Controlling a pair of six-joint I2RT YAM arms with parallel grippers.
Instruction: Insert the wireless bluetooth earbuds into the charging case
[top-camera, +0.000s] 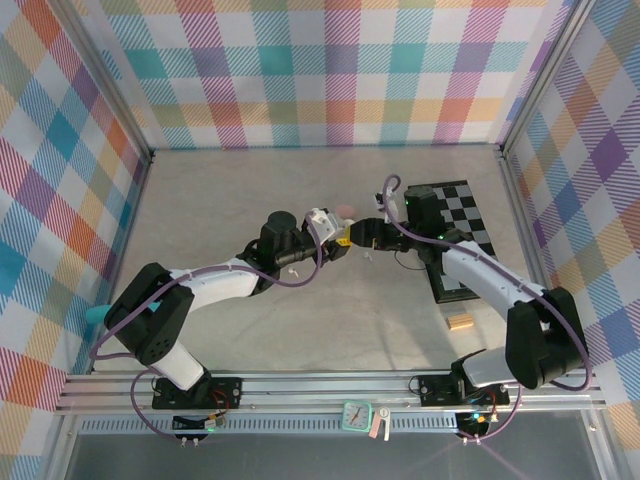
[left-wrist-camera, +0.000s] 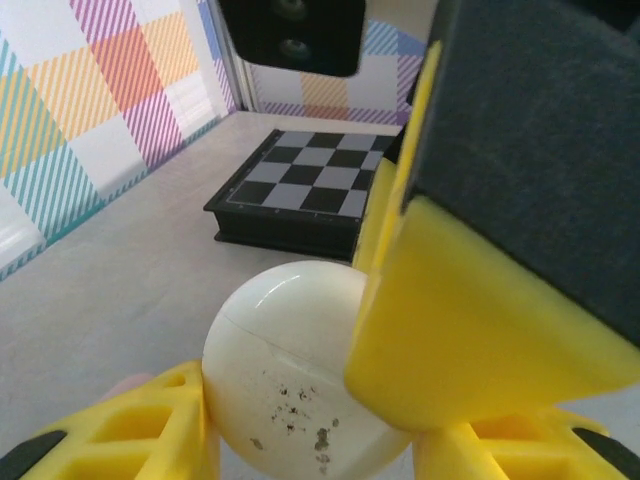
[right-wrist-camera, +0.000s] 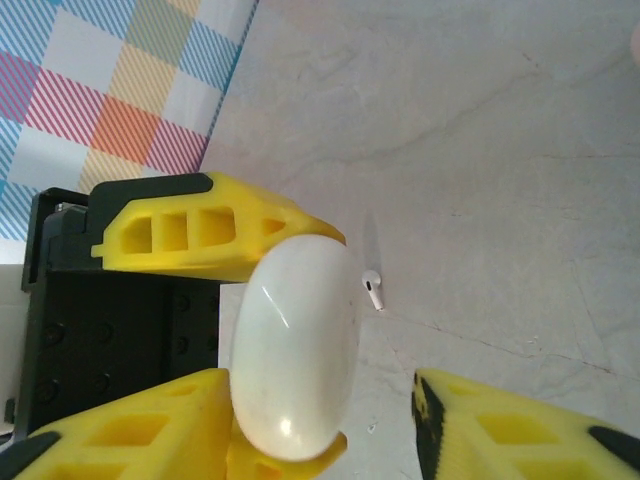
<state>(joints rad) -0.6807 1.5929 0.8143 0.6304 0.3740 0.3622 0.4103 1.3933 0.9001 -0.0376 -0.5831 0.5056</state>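
Both arms are stretched inward, grippers set tip to tip. Left gripper (top-camera: 340, 241) is clamped on the charging case (left-wrist-camera: 290, 370); right gripper (top-camera: 360, 238) is seen partly open.

top external: I look down from high behind the near edge over the whole table (top-camera: 240, 190), far off.
left wrist: low, very near, facing the chessboard (left-wrist-camera: 300, 185).
right wrist: very near, facing down at the table.
shared: both wrists catch the charging case (left-wrist-camera: 290, 380); top and left wrist, the chessboard.
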